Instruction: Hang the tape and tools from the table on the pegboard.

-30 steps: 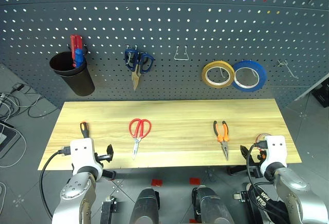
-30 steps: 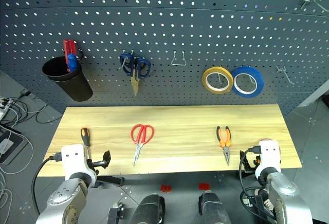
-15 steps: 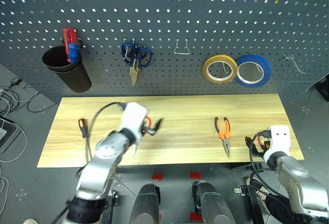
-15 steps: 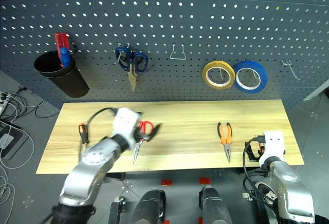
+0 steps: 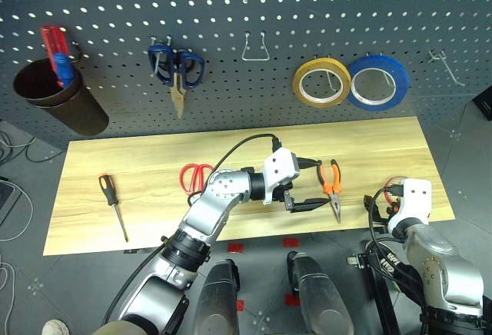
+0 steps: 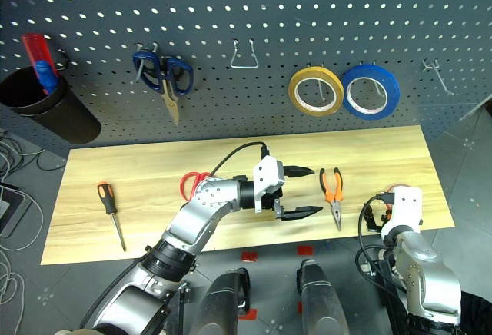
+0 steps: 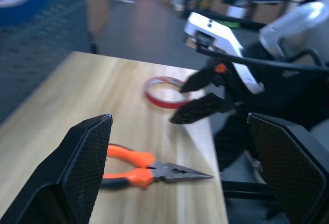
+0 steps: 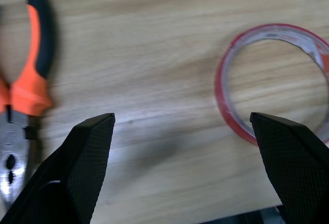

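Note:
My left arm reaches across the light wood table [image 5: 138, 158], and its gripper [image 5: 320, 182] points right, open and empty, just left of the orange-and-black pliers [image 5: 332, 189]. The red-handled scissors [image 5: 192, 175] lie partly hidden behind that arm. Near the table's left end lies the slim screwdriver [image 5: 111, 200]. At the front right corner the thin red tape [image 7: 162, 103] lies flat. My right gripper [image 8: 180, 118] hovers open between the tape [image 8: 220, 88] and the pliers [image 8: 28, 88], holding nothing. The dark pegboard [image 5: 231, 4] rises behind the table.
On the pegboard hang a black cup [image 5: 54, 104] with red and blue screwdrivers, blue scissors [image 5: 175, 70], a yellow roll [image 5: 321, 83] and a blue roll [image 5: 377, 83]. An empty wire hook [image 5: 255, 49] sits between the scissors and the rolls, another hook [image 5: 446, 66] at the far right.
My left arm swung from the table's front left edge across to the right, its gripper turning to point at the pliers. The view tilted down. The right arm hardly moved.

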Controlling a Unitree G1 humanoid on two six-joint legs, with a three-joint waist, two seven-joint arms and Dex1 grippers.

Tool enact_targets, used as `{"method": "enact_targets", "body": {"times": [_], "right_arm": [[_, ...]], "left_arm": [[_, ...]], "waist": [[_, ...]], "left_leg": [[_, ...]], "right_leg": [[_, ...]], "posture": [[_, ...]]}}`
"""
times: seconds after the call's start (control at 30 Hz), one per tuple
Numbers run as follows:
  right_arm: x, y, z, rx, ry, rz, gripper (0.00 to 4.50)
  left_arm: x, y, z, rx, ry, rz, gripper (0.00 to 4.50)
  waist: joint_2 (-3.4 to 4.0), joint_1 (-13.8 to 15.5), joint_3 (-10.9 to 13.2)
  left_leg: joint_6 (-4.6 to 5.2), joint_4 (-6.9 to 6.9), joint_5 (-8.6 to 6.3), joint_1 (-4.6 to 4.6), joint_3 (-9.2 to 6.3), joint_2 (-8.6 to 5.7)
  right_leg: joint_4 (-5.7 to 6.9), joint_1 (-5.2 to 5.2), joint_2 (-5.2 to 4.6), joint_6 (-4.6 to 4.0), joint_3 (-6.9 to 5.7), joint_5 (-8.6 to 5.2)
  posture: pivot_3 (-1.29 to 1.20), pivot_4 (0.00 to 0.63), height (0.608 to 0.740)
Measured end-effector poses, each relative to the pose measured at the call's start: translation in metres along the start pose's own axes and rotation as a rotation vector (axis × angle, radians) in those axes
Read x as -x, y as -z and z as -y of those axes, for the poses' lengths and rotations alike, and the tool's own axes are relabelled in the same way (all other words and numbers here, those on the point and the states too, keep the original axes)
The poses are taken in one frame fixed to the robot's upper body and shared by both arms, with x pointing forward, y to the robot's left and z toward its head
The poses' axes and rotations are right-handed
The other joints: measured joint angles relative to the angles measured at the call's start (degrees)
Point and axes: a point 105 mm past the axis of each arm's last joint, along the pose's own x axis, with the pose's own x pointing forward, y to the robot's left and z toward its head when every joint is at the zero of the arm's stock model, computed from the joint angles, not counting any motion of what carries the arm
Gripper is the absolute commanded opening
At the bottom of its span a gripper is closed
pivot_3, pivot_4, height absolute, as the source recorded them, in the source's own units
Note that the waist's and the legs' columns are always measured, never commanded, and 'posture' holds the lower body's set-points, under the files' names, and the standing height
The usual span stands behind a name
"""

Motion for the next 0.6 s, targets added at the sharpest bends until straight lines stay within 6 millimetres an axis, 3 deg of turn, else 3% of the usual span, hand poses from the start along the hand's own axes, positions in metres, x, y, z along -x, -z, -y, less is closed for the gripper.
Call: {"method": "enact_targets", "body": {"times": [0.3,0.6], "right_arm": [[-0.005,-0.016,0.001,0.033,0.003,0.032,4.5],[-0.02,-0.012,0.001,-0.019,-0.008,0.001,4.5]], "left_arm": [[-0.017,-0.003,0.006,-0.033,0.099,0.063,4.45],[-0.019,-0.002,0.009,-0.032,0.122,0.062,4.45]], "waist": [[0.0,-1.3,1.9],[0.02,-1.3,2.4]], "left_leg": [[-0.02,0.0,0.01,0.03,0.05,0.01],[-0.05,-0.01,0.03,0.05,0.13,0.05]], "right_leg": [[0.04,-0.01,0.01,0.04,0.08,0.01],[0.03,-0.04,0.0,0.08,0.13,0.01]], "posture": [[-0.15,0.528,0.74],[-0.12,0.551,0.74]]}}
